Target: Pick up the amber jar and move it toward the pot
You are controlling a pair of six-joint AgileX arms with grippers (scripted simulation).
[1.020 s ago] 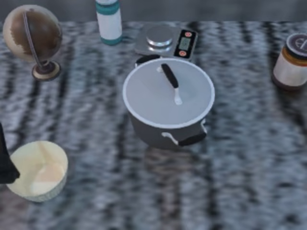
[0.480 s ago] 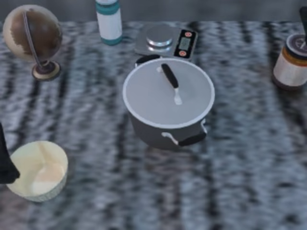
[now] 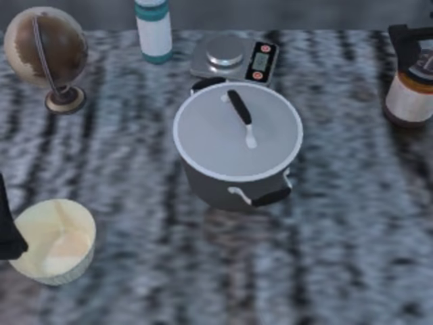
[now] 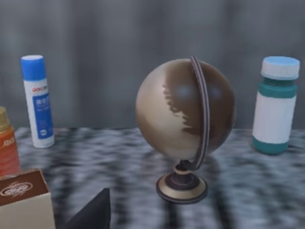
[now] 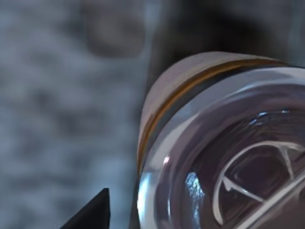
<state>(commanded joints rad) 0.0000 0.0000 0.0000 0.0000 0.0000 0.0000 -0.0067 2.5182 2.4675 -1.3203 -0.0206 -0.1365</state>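
Amber jar (image 3: pixel 410 99) stands upright, lid up, right hand (image 3: pixel 414 42) overhead.

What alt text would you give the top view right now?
The right gripper hangs over the amber jar at the table's right edge, well apart from the lidded pot at centre. The left gripper sits parked beside a cream bowl.

Grey pot (image 3: pixel 237 145), amber jar (image 3: pixel 408 98)
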